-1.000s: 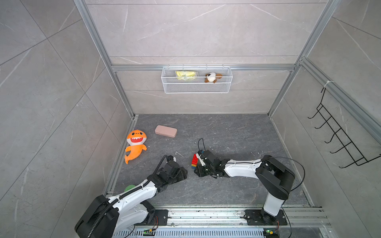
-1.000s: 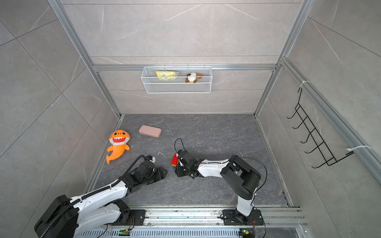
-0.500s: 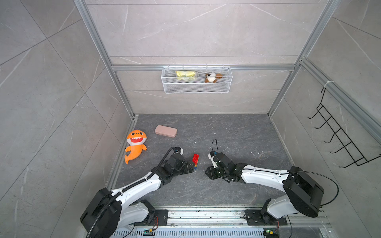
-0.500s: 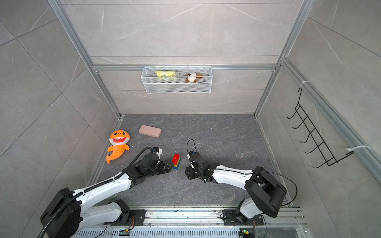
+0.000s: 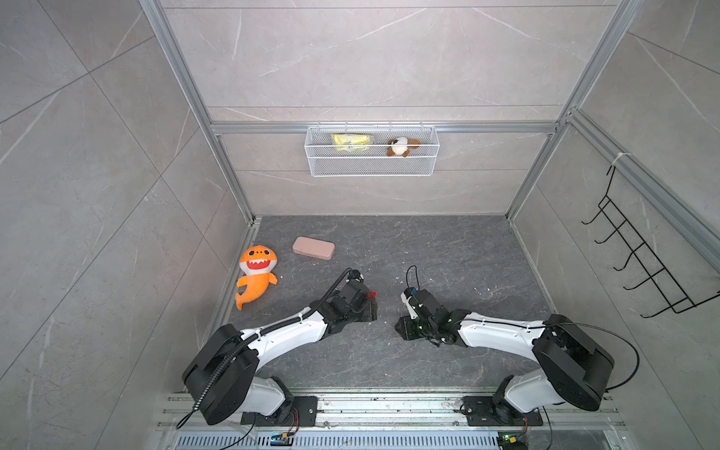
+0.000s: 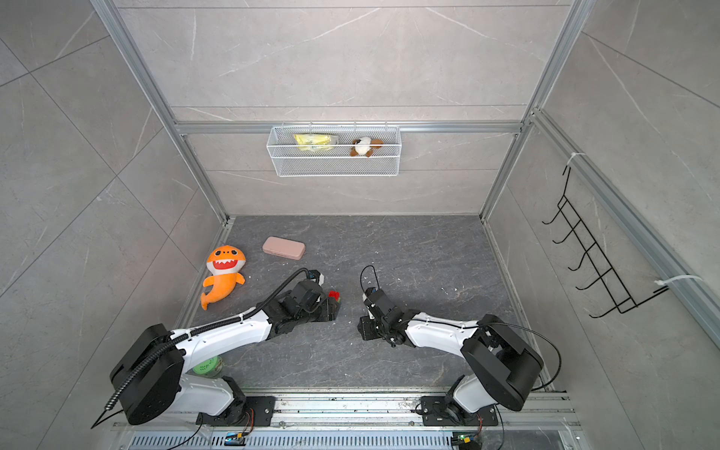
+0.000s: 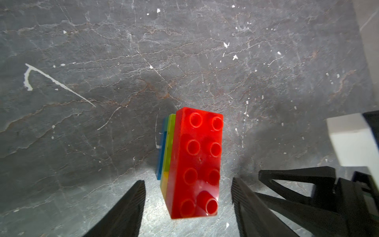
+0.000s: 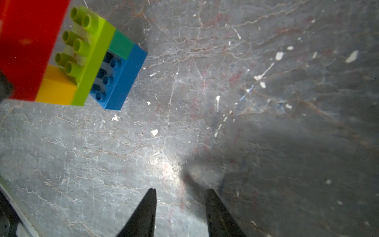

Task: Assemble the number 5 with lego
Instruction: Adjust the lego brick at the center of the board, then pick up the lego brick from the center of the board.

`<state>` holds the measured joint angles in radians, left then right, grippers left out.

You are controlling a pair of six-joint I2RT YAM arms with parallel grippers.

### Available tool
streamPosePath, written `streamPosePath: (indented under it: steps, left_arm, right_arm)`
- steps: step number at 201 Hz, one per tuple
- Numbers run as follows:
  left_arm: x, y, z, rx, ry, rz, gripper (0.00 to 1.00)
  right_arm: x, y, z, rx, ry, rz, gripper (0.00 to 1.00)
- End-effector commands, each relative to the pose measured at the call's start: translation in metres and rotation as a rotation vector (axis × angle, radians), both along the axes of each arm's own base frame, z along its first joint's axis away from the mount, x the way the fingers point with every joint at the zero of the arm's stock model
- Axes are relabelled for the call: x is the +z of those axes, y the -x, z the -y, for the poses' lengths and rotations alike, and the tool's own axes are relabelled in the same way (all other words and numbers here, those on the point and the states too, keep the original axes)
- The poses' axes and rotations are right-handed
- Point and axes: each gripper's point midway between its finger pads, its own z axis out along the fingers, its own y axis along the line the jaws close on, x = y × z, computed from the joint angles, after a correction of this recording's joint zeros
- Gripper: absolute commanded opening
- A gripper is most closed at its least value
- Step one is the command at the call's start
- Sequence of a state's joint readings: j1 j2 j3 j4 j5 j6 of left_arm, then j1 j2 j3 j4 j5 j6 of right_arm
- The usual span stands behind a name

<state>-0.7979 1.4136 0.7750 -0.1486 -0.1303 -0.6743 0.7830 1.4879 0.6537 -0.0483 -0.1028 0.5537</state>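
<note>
Right gripper (image 8: 180, 191): sitting spread, only bare floor between its fingertips, pinching nothing, well apart from the number 5 (image 8: 30, 51) on its left.
Left gripper (image 7: 187, 184): hovering spread around the number 5, a gap showing at each finger.
Number 5 (image 7: 196, 164): standing free on the dark floor (image 7: 102, 61), 5 lego bricks (image 8: 94, 61) joined, red on top, then yellow, lime green, dark green, blue.
Shark plush (image 5: 257, 274): lying beyond the number 5, off to its left.
Pink case (image 5: 313, 247): lying farther beyond it.
Wire basket (image 5: 372, 171): hanging on the back wall, farthest from the number 5, holding 2 small things.
</note>
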Motion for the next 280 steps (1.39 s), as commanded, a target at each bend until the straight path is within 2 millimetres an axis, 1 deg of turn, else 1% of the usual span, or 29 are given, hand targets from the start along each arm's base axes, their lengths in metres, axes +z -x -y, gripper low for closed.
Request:
streamPosePath:
  steps: [1,30,61,79,150,178,224,280]
  left_arm:
    - [0.006,-0.006,0.003,-0.013,-0.031,0.022,0.63]
    - [0.007,-0.007,0.006,-0.019,-0.022,0.02,0.55]
    - [0.005,-0.005,0.007,-0.028,-0.024,0.013,0.54]
    - [0.005,-0.005,0.007,-0.029,-0.022,0.014,0.5]
    - [0.011,-0.005,0.004,-0.025,-0.005,0.034,0.42]
    - [0.012,-0.006,0.0,-0.007,0.036,0.03,0.41]
    - [0.009,-0.007,-0.014,0.039,0.081,0.027,0.41]
    - [0.004,-0.008,-0.03,0.095,0.159,0.019,0.42]
  right_arm:
    - [0.008,-0.002,0.0,0.01,-0.027,0.026,0.42]
    - [0.008,-0.003,0.002,0.006,-0.028,0.026,0.42]
    - [0.007,-0.004,0.002,0.006,-0.029,0.023,0.42]
    - [0.006,-0.004,0.002,0.003,-0.03,0.021,0.42]
    - [0.004,-0.004,0.004,-0.004,-0.03,0.015,0.42]
    - [0.004,-0.002,0.004,-0.004,-0.029,0.011,0.41]
    - [0.004,-0.002,0.005,-0.009,-0.035,0.008,0.41]
    - [0.005,-0.003,0.0,-0.005,-0.046,0.001,0.41]
